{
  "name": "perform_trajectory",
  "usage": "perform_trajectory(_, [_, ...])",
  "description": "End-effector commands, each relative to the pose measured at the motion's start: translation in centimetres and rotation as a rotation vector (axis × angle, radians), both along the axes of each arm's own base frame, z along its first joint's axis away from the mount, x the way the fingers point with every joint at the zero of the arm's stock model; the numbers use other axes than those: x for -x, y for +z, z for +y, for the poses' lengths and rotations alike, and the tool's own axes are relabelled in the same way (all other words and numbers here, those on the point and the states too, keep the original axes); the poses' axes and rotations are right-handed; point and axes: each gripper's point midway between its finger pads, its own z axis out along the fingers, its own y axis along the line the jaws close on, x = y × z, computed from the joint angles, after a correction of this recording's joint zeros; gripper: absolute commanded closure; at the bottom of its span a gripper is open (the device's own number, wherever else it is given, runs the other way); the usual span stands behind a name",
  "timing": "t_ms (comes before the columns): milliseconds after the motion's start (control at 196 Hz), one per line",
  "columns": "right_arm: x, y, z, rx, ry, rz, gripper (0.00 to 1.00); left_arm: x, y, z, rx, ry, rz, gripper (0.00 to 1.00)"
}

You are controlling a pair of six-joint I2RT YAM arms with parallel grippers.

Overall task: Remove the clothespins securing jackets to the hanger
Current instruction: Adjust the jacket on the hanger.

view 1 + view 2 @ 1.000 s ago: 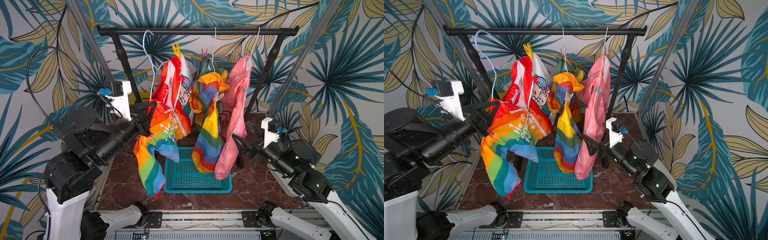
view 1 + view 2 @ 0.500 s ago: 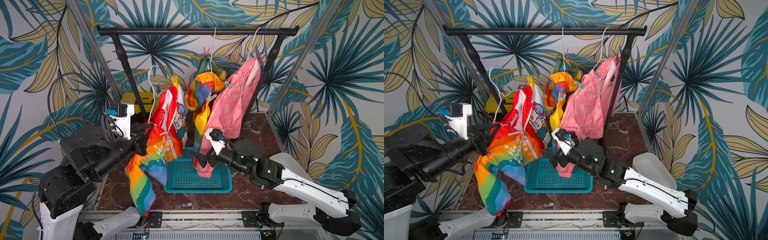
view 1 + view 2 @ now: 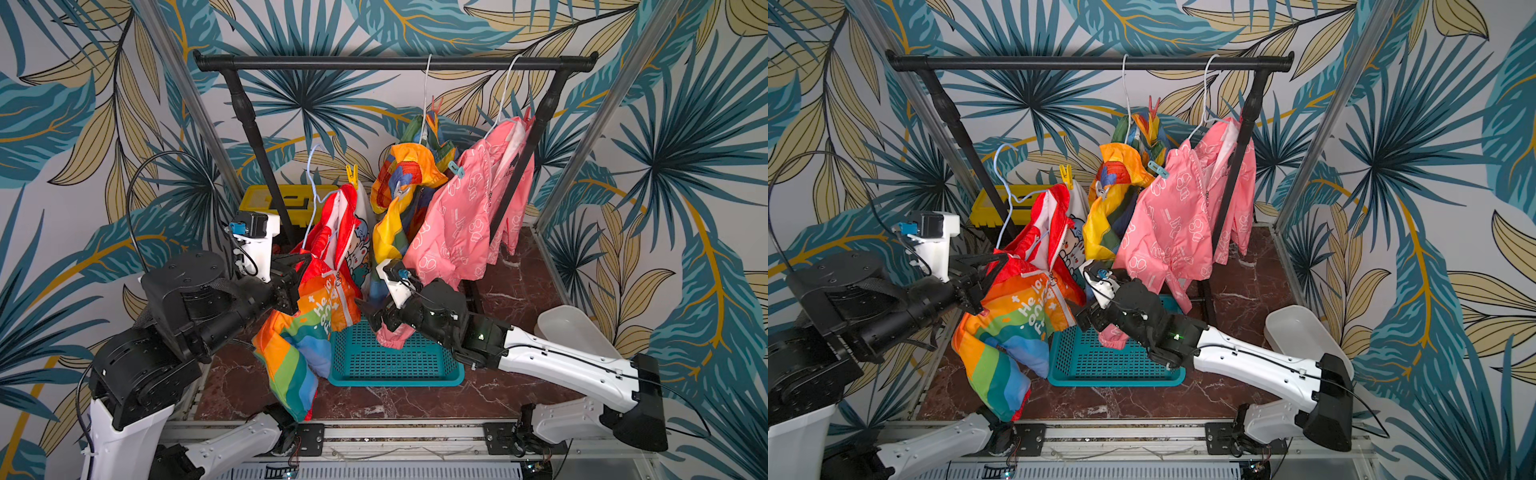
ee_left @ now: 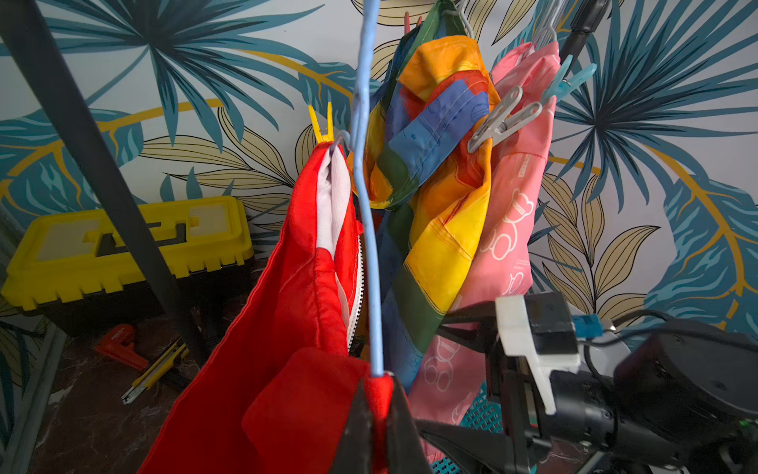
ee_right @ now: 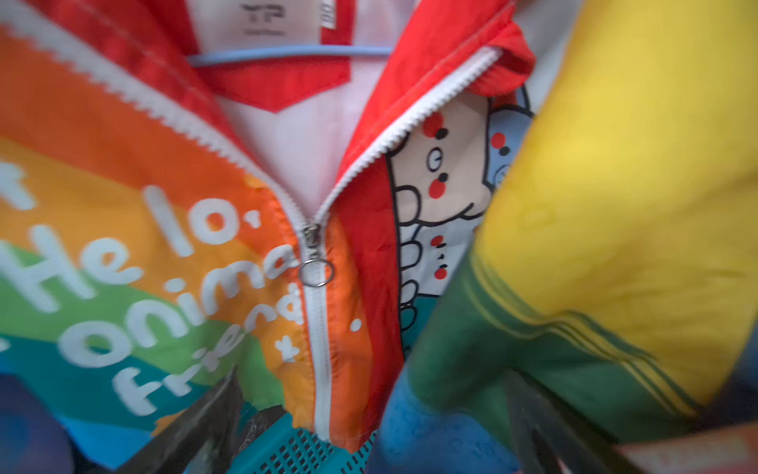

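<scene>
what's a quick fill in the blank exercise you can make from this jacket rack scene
1. The left gripper is shut on the ____ jacket.
2. The clothespin at the top of that jacket is ____.
3. The light blue clothespin is clipped to the ____ jacket.
4. The right gripper has its jaws ____.
Missing words: red, yellow, pink, open.

White letters "He lo", "onima", "frie" across the rainbow front of the red jacket (image 5: 102, 135)
</scene>
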Motion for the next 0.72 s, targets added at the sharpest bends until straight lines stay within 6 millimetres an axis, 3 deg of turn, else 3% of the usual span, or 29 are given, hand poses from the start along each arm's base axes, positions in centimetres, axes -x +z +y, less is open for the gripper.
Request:
perform_trajectory(0, [-2.9,0.0,-1.4,-0.080,-0.068,0.026,0.01,0.0,2.3,-0.8,0.033,-0.043,-0.076,1.00])
perform_trajectory(184, [-7.8,-0.8,-4.3,-0.114,-0.187,0.039,0.00,0.8,2.3,-3.4,0.037,-0.193,-0.058,1.00])
perform_trajectory(337, [-11.7,-0.9,-6.8,-0.144,-0.273,0.051,0.01,2.1,3.1,-4.4,0.065,-0.283,-0.065,1.00])
perform_trajectory(516, [-14.9,-0.7,-7.6,-0.143,-0.338,0.056,0.01,3.3,3.3,-4.4,0.093,-0.317,-0.063,1.00])
perform_trajectory(710, [-18.2,-1.0,-8.8,-0.149,-0.408,0.071,0.01,6.0,4.3,-3.7,0.142,-0.375,-0.089,1.00])
